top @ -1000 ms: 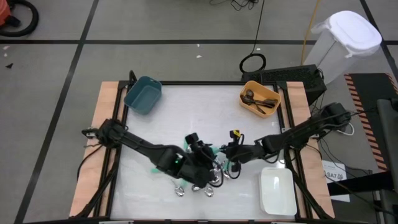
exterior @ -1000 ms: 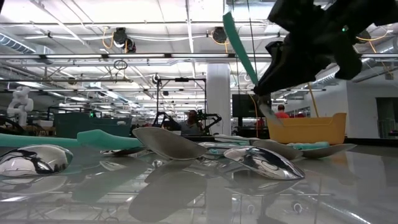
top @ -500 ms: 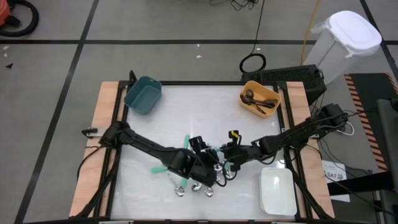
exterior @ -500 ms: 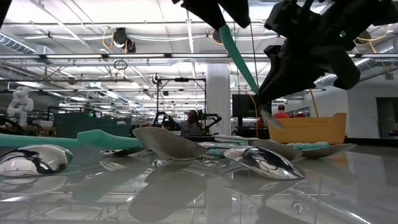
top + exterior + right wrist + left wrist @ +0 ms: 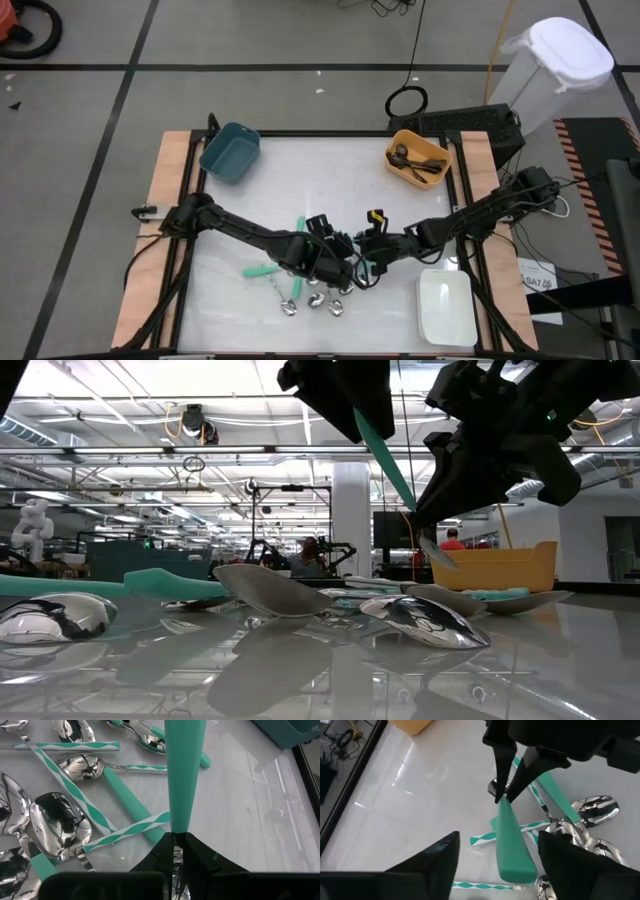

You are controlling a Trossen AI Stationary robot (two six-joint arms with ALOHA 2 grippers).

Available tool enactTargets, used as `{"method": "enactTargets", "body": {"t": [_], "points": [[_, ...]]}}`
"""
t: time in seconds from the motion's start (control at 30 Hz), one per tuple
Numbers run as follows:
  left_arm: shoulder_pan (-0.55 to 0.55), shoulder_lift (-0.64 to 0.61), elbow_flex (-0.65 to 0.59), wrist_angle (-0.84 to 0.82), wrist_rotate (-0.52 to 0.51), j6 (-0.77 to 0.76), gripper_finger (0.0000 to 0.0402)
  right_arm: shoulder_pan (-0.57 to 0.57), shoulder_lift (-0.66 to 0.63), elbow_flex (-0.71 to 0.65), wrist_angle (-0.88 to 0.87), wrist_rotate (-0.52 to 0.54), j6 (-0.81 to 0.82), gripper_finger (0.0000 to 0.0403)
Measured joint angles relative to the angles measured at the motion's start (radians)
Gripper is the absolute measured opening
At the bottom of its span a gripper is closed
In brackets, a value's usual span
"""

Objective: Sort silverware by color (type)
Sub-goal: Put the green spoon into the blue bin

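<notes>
The left claw (image 5: 318, 262) is open around the teal-handled spoon (image 5: 512, 840), above the silverware pile (image 5: 315, 290) on the worktop (image 5: 300, 170). It should probably pinch first; then the right claw (image 5: 362, 252), clamping the neck, lets go.

Teal-handled utensil (image 5: 182, 775) pinched at its metal neck in right gripper (image 5: 175, 845), handle tilted up and away from the fingers, w/ left gripper (image 5: 495, 851) spread on both sides of the handle tip. Below them, silverware pile (image 5: 75, 820): shiny spoons, teal handles, striped teal-white handles, lying flat and crossed.
</notes>
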Motion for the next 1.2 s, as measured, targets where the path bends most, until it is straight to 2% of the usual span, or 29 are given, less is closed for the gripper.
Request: {"method": "enactTargets", "body": {"t": [0.43,0.6,0.83,1.03,1.2], "points": [[-0.002,0.000,0.000,-0.013,0.019,0.012,0.0127,0.000,-0.001,0.000,0.002,0.000,-0.003,0.0018],[-0.002,0.000,0.000,-0.010,0.004,0.027,0.0087,0.000,-0.001,0.000,0.002,0.003,-0.004,0.0018],[-0.002,0.000,0.000,-0.010,-0.006,0.014,0.0081,0.000,-0.001,-0.001,0.000,0.003,-0.003,0.0031],[-0.023,0.000,0.000,-0.029,-0.056,0.006,0.0081,0.000,-0.001,-0.001,-0.033,0.003,0.023,0.0092],[-0.039,0.000,0.000,-0.188,-0.161,-0.092,0.0081,0.000,-0.019,-0.002,-0.073,0.000,0.040,0.0136]]}}
